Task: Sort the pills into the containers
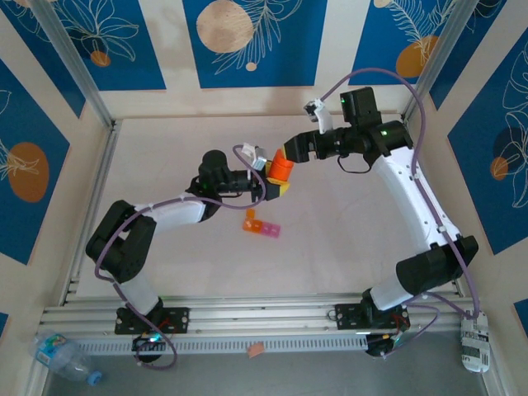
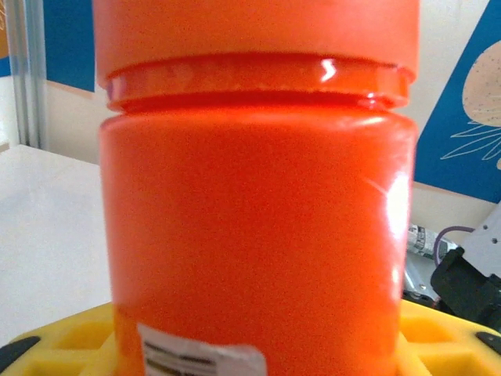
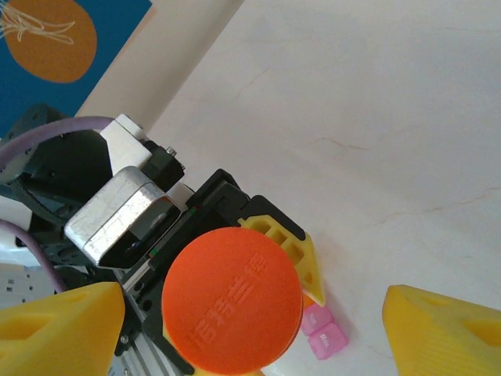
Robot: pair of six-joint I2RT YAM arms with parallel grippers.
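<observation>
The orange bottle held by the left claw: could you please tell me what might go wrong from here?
1. The right claw has its fingers wide of the cap; closing off-centre could tilt the orange bottle in the left claw.
2. Once the cap is off, a tilted bottle might spill its contents past the small containers on the table.

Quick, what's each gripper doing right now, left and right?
Left gripper: closed on the orange bottle.
Right gripper: open, holding nothing, fingers spread to either side of the bottle's cap.
</observation>
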